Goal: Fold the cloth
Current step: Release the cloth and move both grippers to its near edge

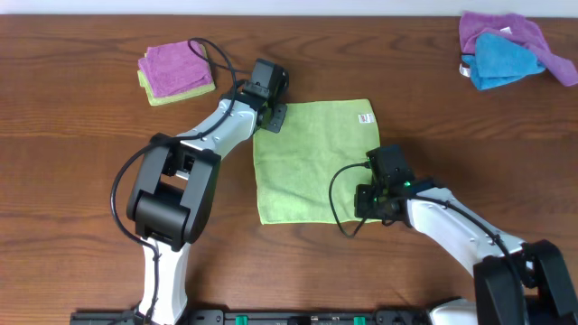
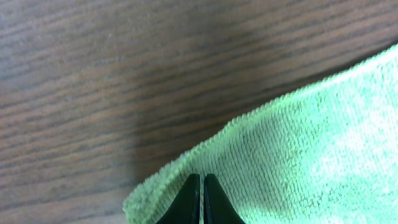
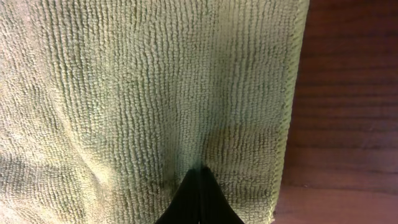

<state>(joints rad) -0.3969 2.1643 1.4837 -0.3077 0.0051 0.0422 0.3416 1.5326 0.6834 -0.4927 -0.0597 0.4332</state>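
The lime yellow-green cloth (image 1: 312, 162) lies spread flat on the wooden table, with its white tag (image 1: 365, 117) near the far right corner. My left gripper (image 1: 271, 116) is at the cloth's far left corner. In the left wrist view its fingers (image 2: 202, 186) are closed on the cloth (image 2: 311, 137) just inside the corner edge. My right gripper (image 1: 368, 209) is at the near right corner. In the right wrist view its fingers (image 3: 200, 180) are closed on the cloth (image 3: 124, 93), with a small crease running up from the tips.
A purple cloth (image 1: 176, 65) folded small lies on a paler green folded cloth (image 1: 155, 90) at the far left. A crumpled purple cloth (image 1: 506, 29) and a bright blue cloth (image 1: 501, 59) lie at the far right. Bare wood surrounds the lime cloth.
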